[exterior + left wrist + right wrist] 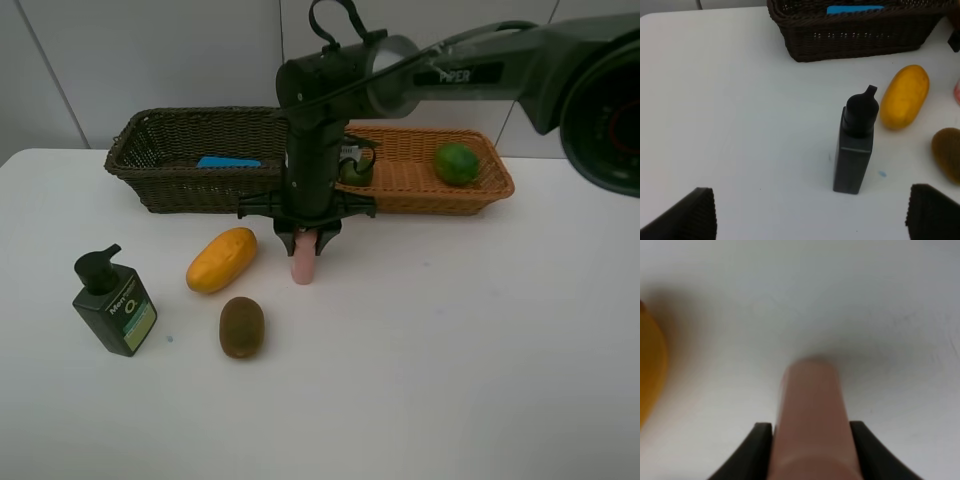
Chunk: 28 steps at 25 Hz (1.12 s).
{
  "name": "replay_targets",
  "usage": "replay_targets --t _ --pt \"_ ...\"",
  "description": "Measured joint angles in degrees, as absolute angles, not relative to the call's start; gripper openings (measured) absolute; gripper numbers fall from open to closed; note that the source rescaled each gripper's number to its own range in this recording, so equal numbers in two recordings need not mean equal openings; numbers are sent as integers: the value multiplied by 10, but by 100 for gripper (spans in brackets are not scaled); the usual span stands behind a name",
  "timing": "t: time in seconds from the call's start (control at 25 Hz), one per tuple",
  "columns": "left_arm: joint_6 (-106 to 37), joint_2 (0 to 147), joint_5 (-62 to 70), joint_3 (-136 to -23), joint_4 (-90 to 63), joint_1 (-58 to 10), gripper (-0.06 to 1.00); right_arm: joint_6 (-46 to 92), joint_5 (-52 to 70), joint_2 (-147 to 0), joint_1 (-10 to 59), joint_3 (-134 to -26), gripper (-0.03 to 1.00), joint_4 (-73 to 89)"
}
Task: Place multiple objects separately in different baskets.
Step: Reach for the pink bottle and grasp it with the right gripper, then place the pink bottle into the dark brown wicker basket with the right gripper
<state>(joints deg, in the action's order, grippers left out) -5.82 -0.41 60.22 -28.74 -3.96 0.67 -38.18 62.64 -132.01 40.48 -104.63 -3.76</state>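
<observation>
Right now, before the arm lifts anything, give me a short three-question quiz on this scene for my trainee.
1. True or false: the blue eraser lies inside the dark basket.
2. What do the right arm's fingers clamp? A) mango B) pink spray bottle C) kiwi
3. How many fruits rest directly on the table?

Key: 1 true; 2 B; 3 two.
</observation>
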Motion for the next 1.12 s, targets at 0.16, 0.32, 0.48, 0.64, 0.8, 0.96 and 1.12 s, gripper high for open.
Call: replay_targets --t 0.16,0.32,0.48,0.64,0.8,0.96,1.12 --pt "-58 -4 602 -287 -40 7 100 -379 659 -1312 405 -1060 26 -38" --pt "-58 -4 602 -287 -40 7 100 -361 694 -1293 405 -1114 26 -40" --pt "-58 -4 602 -287 -40 7 100 -334 698 -1279 405 -1180 26 -43" --pt "-58 -4 602 -287 -40 7 100 -298 700 -1272 405 -1244 26 -53" --pt "-58 -4 602 -287 -40 7 100 -241 696 -1272 405 -1283 26 -67" --pt "-58 -4 602 -287 -40 7 100 -176 614 -1273 403 -1286 26 -74" --pt "-58 -4 602 -287 -40 7 100 -156 511 -1289 396 -1286 26 -74"
